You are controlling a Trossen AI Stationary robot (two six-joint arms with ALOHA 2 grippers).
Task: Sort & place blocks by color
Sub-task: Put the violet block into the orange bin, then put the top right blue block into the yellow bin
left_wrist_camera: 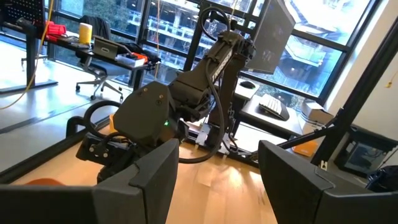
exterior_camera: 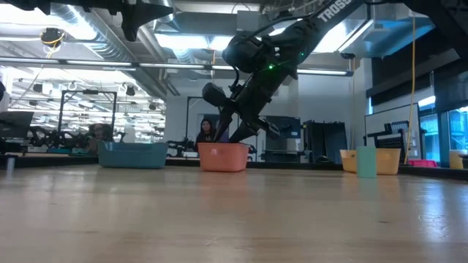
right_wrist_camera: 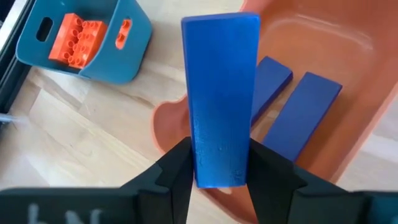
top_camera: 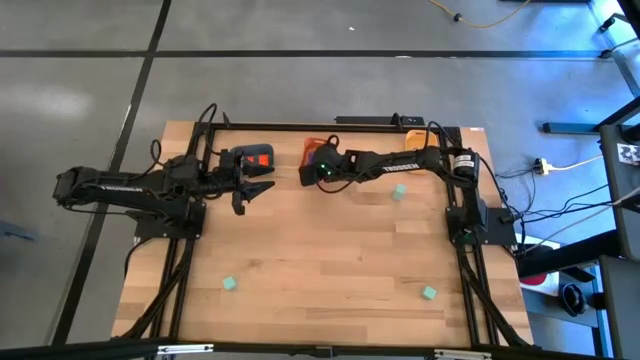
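The blocks are spread over the bench [top_camera: 330, 270], and the one that matters now is a blue-purple oblong brick [right_wrist_camera: 222, 99] clenched by its lower end in the right pincer [right_wrist_camera: 217, 163], standing up between the 2 dark fingers over the orange tray [right_wrist_camera: 348, 56]. 2 more purple bricks [right_wrist_camera: 292, 109] already lie flat inside that tray. Beside it, the blue-grey tray [right_wrist_camera: 109, 59] holds orange-red bricks [right_wrist_camera: 79, 38] with open studs. From above, the right pincer [top_camera: 322, 170] reaches in over the orange tray [top_camera: 312, 147] at the far edge of the bench. 3 mint-green cubes wait loose: one [top_camera: 399, 192] just beside the right arm, two more [top_camera: 231, 284] [top_camera: 429, 293] well apart near the front edge. A yellow tray [top_camera: 413, 143] sits further along the far edge.

The left pincer [top_camera: 262, 187] hangs near the blue-grey tray [top_camera: 252, 157], its fingers [left_wrist_camera: 140, 183] spread apart with nothing between them.

I'd judge the brick light, stiff and smooth-sided, so a little slippery; pinching the 2 narrow side faces as it does now seems the safest hold. Gripped so low, it could swing or tip on release, so it probably wants lowering close to the tray floor first. The cubes look just as light and rigid, best taken square across 2 opposite faces.
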